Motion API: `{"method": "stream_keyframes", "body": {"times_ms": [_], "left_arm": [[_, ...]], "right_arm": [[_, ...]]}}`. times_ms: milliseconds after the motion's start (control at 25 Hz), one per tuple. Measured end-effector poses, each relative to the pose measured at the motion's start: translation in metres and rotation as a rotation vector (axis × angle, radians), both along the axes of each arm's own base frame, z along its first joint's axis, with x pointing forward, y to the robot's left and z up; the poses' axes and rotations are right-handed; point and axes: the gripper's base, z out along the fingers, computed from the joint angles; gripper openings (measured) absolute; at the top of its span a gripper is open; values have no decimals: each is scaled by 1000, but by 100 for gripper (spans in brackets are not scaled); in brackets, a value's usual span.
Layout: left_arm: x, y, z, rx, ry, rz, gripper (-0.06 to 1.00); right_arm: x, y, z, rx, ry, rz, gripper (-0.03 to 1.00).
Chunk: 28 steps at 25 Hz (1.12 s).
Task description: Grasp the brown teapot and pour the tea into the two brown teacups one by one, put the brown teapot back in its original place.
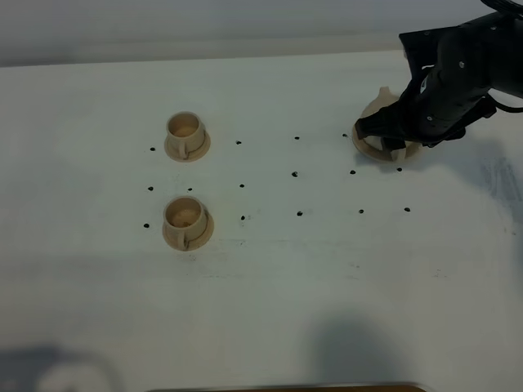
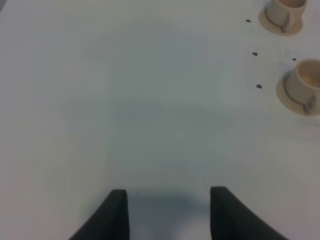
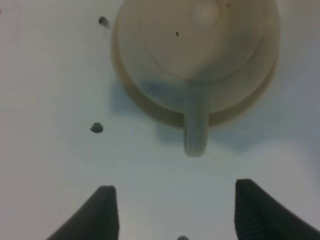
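The brown teapot [image 3: 195, 45] stands on its round coaster [image 3: 142, 100], the original place, at the table's far right [image 1: 377, 104]. In the right wrist view I look down on its lid knob and its loop handle [image 3: 196, 131], which points toward my right gripper [image 3: 180, 215]. That gripper is open, its jaws a short way off the handle and touching nothing. In the high view the right gripper [image 1: 382, 137] hangs over the teapot and hides most of it. The two brown teacups [image 1: 186, 135] [image 1: 188, 222] sit on saucers at the left, also seen in the left wrist view [image 2: 285, 15] [image 2: 305, 87]. My left gripper [image 2: 170, 215] is open over bare table.
Small black dots [image 1: 295, 174] mark a grid on the white tabletop [image 1: 286, 278] between the cups and the teapot. The table's far edge [image 1: 204, 59] runs behind them. A tan strip [image 1: 286, 388] shows at the near edge.
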Motion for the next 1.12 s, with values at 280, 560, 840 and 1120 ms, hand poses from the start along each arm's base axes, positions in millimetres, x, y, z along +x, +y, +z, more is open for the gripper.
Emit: {"method": "stream_keyframes", "body": {"times_ms": [280,560,840,1120], "left_arm": [[0,0,0,0,0,0,44],[0,0,0,0,0,0,44],[0,0,0,0,0,0,44],[0,0,0,0,0,0,44]], "right_arm": [[2,0,0,-8,-1,-3,49],[5,1,-1,-1,-21,-2,49],[16,4,-10,-1,-23,-1,49],[21,4,-15,-24,-13,7,49]]}}
